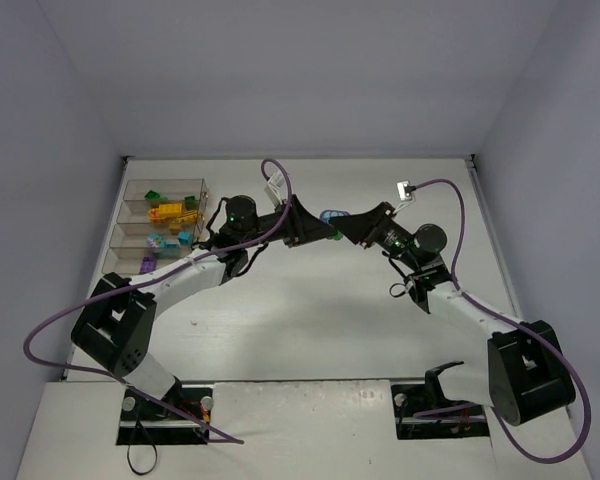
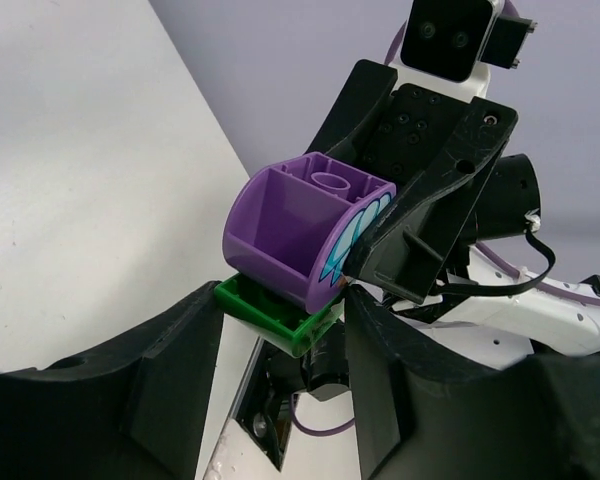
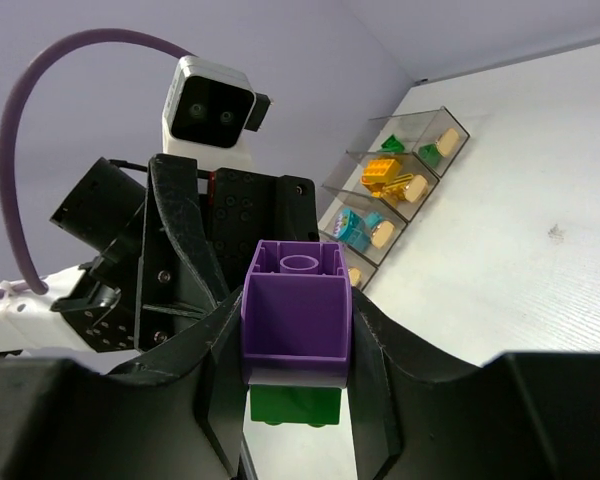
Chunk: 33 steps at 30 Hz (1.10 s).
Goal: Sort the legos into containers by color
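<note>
White table (image 1: 310, 330), pale grey walls on three sides. Both arm bases sit at the near edge, each trailing a looping purple cable (image 1: 55, 325).

Mid-table the grippers meet nose to nose, lifted off the surface. The right gripper (image 3: 298, 335) is clamped on a purple brick (image 2: 280, 225), with a green brick (image 3: 295, 405) stuck beneath it. The left gripper (image 2: 285, 330) has a finger at each side of the green brick; whether they pinch it I cannot tell. From above, both bricks are nearly covered by the grippers.

Far left, near the back wall, stand the containers (image 1: 132, 208). Green legos (image 1: 152, 196) are in the farthest compartment, then orange and yellow (image 1: 165, 211), then teal (image 1: 165, 240), purple (image 1: 147, 264) nearest. The left arm crosses the row's near right corner, and the piled pieces are too small to count.
</note>
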### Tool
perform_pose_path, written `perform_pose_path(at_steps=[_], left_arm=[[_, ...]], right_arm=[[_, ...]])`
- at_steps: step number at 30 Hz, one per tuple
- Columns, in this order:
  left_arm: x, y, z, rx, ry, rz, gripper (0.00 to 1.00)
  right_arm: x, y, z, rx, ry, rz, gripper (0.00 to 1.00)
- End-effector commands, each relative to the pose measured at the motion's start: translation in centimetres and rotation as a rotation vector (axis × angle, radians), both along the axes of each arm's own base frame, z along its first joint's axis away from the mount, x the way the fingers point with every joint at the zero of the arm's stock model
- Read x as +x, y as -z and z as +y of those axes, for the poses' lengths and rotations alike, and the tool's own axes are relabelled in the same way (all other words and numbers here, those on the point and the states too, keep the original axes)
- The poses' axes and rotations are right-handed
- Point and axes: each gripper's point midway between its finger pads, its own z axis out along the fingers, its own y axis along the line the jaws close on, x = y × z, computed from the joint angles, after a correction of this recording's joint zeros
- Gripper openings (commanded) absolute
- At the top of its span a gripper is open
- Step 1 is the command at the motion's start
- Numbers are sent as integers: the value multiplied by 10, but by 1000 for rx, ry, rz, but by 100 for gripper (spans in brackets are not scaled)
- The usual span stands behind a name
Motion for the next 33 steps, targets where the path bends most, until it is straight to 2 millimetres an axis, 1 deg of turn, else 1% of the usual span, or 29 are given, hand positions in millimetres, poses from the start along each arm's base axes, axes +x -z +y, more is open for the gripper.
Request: perform_pose_path(at_steps=[1,3,5,6,13,14,16,19,24,27,33], left_arm=[[-10,-43,-1,-118,41,-140,44],[-12,-44,0,-125,46,-144,42],[-15,-45,1,-136,54,-154,29],[-16,-46,0,-141,60,-159,29],[-23,-52,1,-162,95,-203,29],[-24,-53,1,-165,96,-207,31],[-24,-54,1,-169,98,-216,39],[-25,-56,0,-176,104,-222,44],[-30,-59,-2,-185,123,-234,43],[-31,-59,-3,-192,130,-234,38],[-34,-57,-3,-190,150,-231,20]], right_arm=[[-9,-44,0,65,-36,-155,0],[-10,-46,-1,71,-43,-158,0],[-10,-48,-2,79,-43,-156,0],[-10,-49,-2,81,-45,-154,0],[-14,-53,4,98,-102,-153,0],[-16,-56,5,102,-118,-165,0],[-17,-57,6,113,-130,-163,0],[-18,-59,7,125,-144,-165,0],[-17,-62,8,132,-148,-169,0],[-17,-65,7,136,-146,-180,0],[-14,-66,7,135,-139,-179,0]])
